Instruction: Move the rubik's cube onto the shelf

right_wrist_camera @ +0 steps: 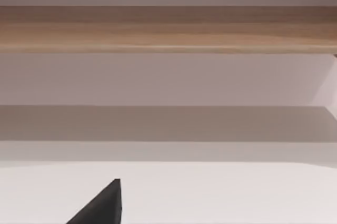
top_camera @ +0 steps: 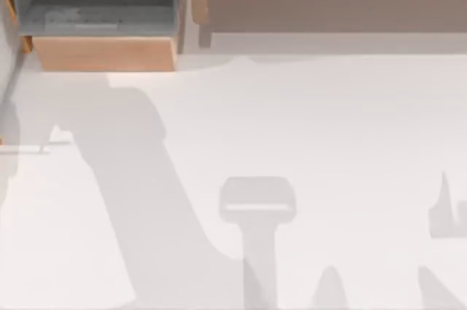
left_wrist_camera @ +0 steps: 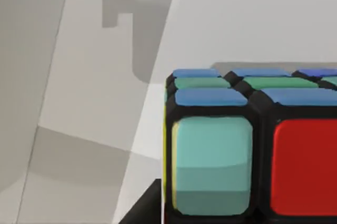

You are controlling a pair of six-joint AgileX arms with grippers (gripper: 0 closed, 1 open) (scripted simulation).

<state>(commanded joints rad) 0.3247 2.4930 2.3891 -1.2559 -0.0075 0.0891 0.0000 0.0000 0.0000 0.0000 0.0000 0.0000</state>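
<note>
Rubik's cube (left_wrist_camera: 253,145) sits close before the left wrist camera.

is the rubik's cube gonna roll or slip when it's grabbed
The rubik's cube has flat faces and squared edges, so it will probably sit still rather than roll. Its stickers look smooth and glossy, so some slipping is possible. It looks rigid and unlikely to deform.

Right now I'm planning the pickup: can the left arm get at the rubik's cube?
Probably yes. In the left wrist view the rubik's cube sits very close in front of that arm's camera, with bare table beside it and nothing between. Whether the end effector already holds it I cannot tell.
</note>
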